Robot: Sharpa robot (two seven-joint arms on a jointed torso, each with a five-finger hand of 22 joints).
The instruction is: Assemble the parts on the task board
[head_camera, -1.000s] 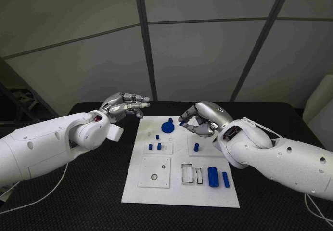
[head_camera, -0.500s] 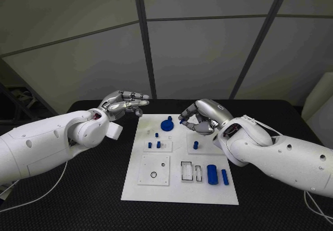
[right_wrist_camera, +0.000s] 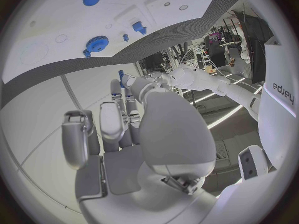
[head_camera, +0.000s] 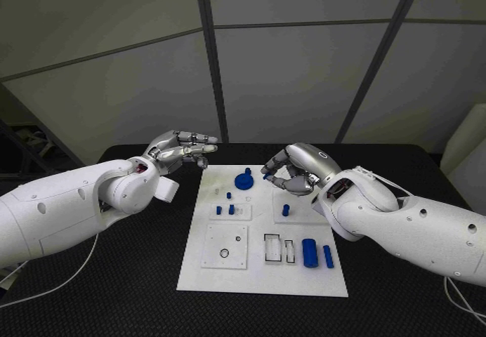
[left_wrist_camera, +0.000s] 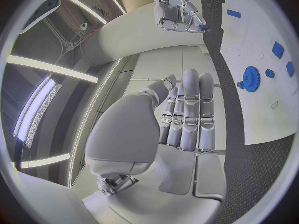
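Judging progress, we hold a small blue part (head_camera: 267, 177) pinched in our right hand (head_camera: 293, 172); left hand (head_camera: 180, 149) is empty, fingers apart; two blue blocks (head_camera: 316, 254) lie loose at the task board's (head_camera: 304, 281) five o'clock

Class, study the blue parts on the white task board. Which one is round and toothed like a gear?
The blue gear at the board's far end, close to the right hand. It is a flat toothed disc; the other blue parts are plain pegs, cylinders and small blocks.
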